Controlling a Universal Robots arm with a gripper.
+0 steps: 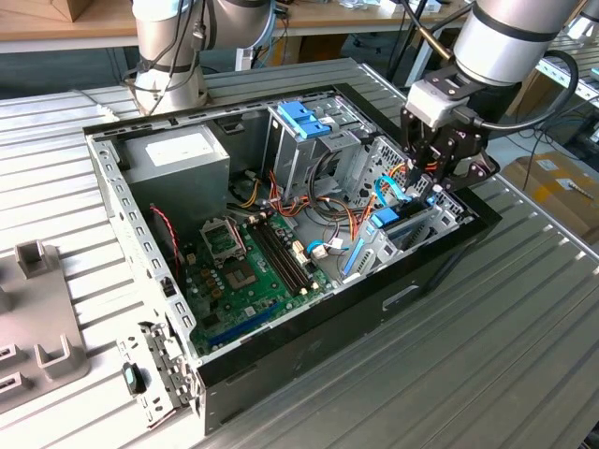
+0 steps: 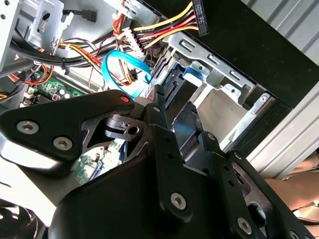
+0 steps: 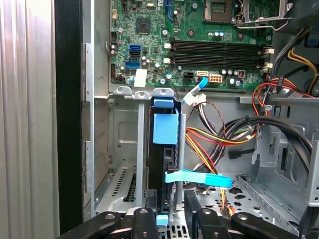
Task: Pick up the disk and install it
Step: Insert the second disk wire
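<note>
The tool point(image 1: 433, 187) hangs over the open computer case point(image 1: 440, 267) in the upper part of the exterior view, toward the exterior view's right, at the case's end wall. The case lies on a ribbed metal worktop point(image 1: 487, 374).

The disk point(image 1: 386, 221) stands on edge in a metal bay at that same end of the case. Its light-blue carrier faces up, and it lies just below the tool, toward the exterior view's left. In the first wrist view the disk point(image 3: 165, 129) sits edge-on between two upright sheet-metal walls. The tool point(image 3: 171, 216) is set narrow astride the disk's nearer end, where a small light-blue tab shows. I cannot tell whether it grips the disk or stands just clear of it.

A light-blue flat cable point(image 3: 199, 178) crosses just beside the disk. The green motherboard point(image 3: 199, 30) lies beyond the disk's far end. In the exterior view's upper left part of the case sits a grey power supply point(image 1: 178, 154). A drive cage with a blue latch point(image 1: 304, 117) is near the middle.
</note>
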